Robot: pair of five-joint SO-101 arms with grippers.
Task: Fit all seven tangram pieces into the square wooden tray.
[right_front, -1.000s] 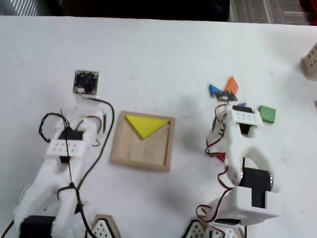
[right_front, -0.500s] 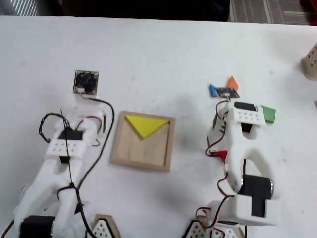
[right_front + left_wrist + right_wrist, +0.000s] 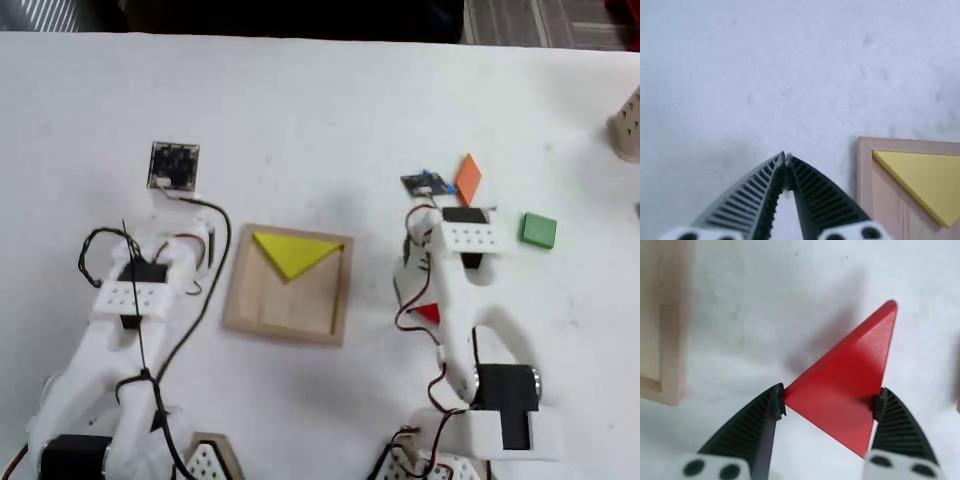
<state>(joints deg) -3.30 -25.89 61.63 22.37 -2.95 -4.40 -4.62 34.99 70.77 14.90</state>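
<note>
Right gripper [image 3: 830, 399] pinches the red triangle [image 3: 850, 385]; left gripper [image 3: 785, 159] is pressed together. A yellow triangle [image 3: 293, 252] occupies the tray's [image 3: 237, 290] far side; orange piece [image 3: 467, 178] and green piece [image 3: 538, 229] lie nearer the table's right edge.

From my screen, the square pale wooden tray [image 3: 233, 288] looks matt, faintly grained. The yellow triangular piece [image 3: 292, 252] and red triangular piece [image 3: 847, 390] are smooth with a dull sheen. The white table top [image 3: 320, 120] is matt, lightly smudged.
</note>
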